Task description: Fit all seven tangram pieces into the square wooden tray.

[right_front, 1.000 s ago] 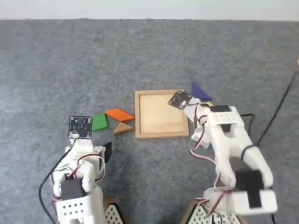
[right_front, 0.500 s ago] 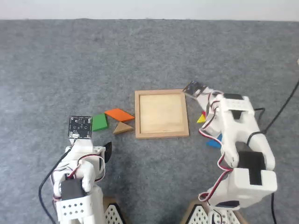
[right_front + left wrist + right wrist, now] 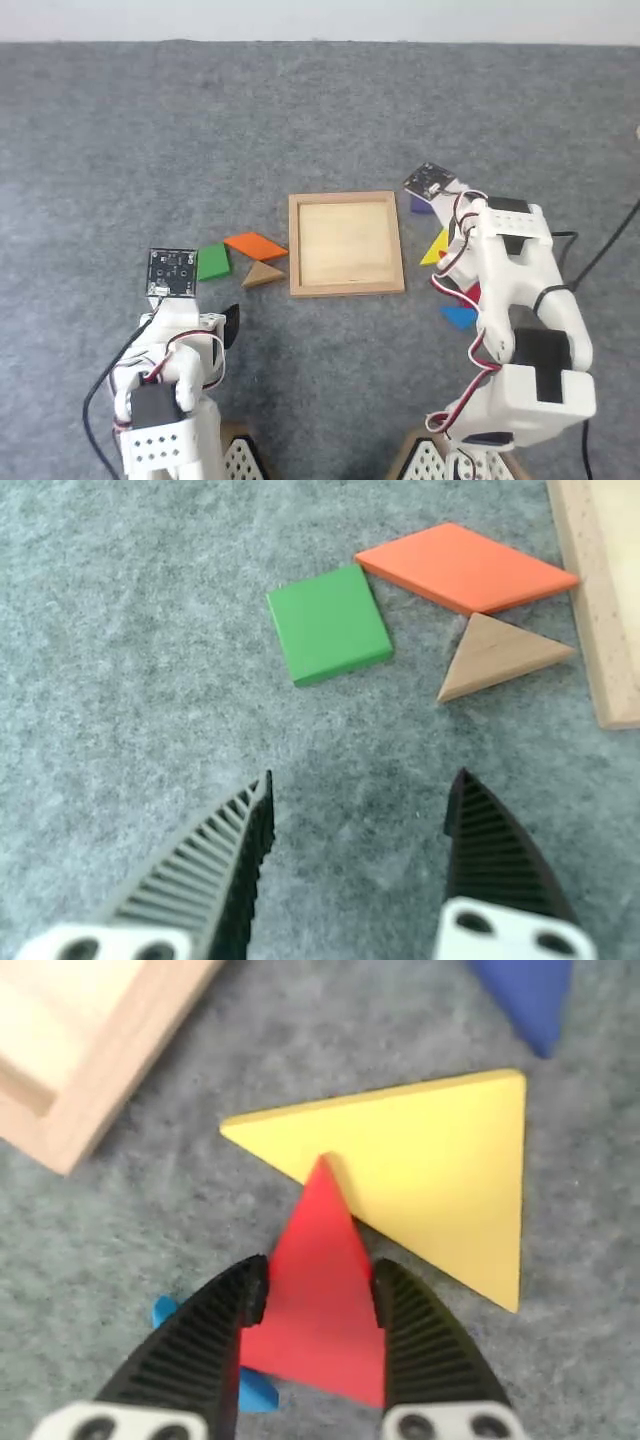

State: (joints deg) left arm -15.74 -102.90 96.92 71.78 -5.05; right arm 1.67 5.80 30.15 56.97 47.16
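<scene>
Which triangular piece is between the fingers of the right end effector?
The red triangle; the right end effector grips its two sides, while the yellow triangle lies free at its tip.

Bright, soft, even light falls from above. Shadows on the grey carpet (image 3: 300,120) are faint. A thin dark rim hugs the green square (image 3: 329,623) and the tan triangle (image 3: 500,655) ahead of the left gripper (image 3: 363,780), and the carpet dims a little between its spread fingers. The red triangle (image 3: 320,1330), clamped in the right gripper (image 3: 320,1268), throws a soft shadow onto the yellow triangle (image 3: 430,1180) just beyond its tip. Off to that gripper's side, the tray (image 3: 110,1070) has a shaded inner step.
</scene>
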